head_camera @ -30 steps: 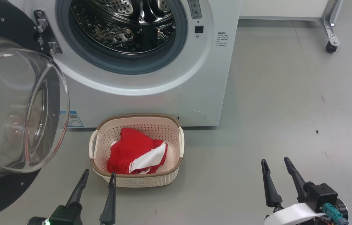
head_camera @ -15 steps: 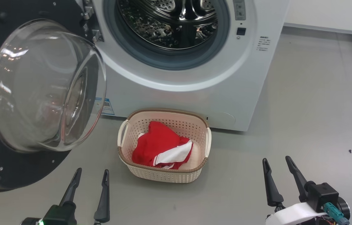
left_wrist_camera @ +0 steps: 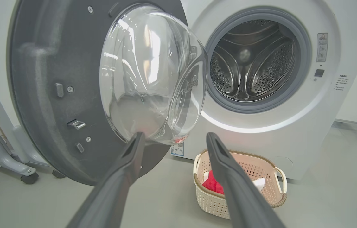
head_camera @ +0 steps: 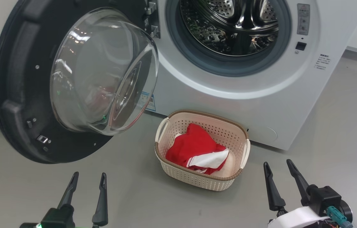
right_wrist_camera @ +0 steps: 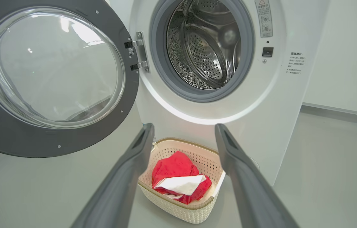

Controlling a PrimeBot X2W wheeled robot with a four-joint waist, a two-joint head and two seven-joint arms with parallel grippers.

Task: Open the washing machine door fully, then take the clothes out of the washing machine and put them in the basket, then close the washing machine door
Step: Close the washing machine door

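On the grey floor (head_camera: pixel 134 199), just in front of the big white washing machine (head_camera: pixel 216 104) with the shiny steel drum (head_camera: pixel 229 28), sat the small cream plastic basket with the brown rim (head_camera: pixel 210 114). The bright red cloth with white stripes (head_camera: pixel 197 150) lay inside the basket, and the drum looked empty. The big round door with the wide black rim and the clear glass bowl (head_camera: pixel 16 95) stood wide open on the robot's left. The left gripper with two long dark fingers (head_camera: pixel 89 174) was low down near the bottom of the door, not touching it. Its fingers were spread wide and held nothing. The right gripper (head_camera: pixel 277 162) was low on the other side of the basket, also spread wide and empty. So the job left was, I think, to shut the door. To do that well, the left gripper should reach behind the black rim on the side far from the hinge and push slowly in a curve. It should keep off the glass bowl and push until the door sits tight
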